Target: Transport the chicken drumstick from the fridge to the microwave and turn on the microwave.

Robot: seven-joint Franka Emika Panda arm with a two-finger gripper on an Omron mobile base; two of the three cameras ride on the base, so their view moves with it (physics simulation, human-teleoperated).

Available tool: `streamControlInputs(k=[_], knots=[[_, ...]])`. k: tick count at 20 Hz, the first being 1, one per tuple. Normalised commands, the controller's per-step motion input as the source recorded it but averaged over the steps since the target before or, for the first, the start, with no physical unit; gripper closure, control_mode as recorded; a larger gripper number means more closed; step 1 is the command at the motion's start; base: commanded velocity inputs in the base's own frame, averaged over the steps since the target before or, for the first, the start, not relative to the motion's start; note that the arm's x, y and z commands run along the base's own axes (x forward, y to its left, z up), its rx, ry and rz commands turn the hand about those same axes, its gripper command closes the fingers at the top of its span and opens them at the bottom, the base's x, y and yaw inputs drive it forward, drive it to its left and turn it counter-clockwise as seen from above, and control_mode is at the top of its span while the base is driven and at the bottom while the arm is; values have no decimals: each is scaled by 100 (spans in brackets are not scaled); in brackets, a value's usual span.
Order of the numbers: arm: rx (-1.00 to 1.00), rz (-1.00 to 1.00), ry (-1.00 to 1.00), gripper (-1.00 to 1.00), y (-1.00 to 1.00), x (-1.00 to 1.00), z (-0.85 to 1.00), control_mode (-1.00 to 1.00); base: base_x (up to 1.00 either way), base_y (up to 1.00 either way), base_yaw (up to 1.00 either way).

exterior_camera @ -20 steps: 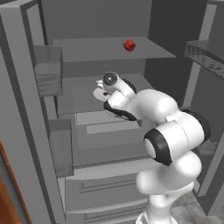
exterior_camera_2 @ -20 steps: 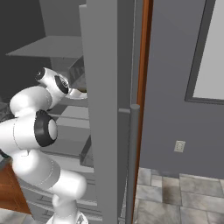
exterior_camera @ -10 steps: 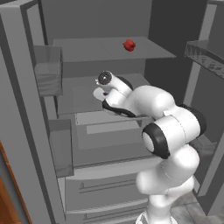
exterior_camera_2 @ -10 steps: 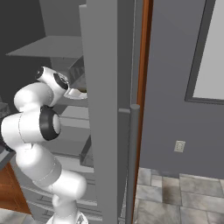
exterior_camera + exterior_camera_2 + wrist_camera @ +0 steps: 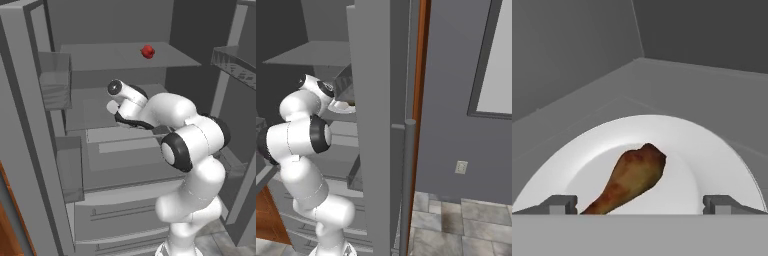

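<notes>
My claw [image 5: 640, 204] is spread; the drumstick [image 5: 629, 181] on the plate [image 5: 712, 165] lies between its fingertips, thick end pointing away.

No readable text, label, brand, number or sign appears anywhere in these pictures.
</notes>
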Motion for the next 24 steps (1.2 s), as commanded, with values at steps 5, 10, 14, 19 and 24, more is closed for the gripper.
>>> streamControlInputs(k=[5,10,14,19,24], knots=[[-1,-1,0,-100,1,11,-1,-100,0,0,0],[-1,-2,0,-100,0,14,-5,-100,0,0,0],[-1,-1,0,-100,0,19,-1,-100,0,0,0],[0,-1,0,-100,1,10,0,-100,0,0,0],[0,-8,0,-100,3,6,0,-100,0,0,0]])
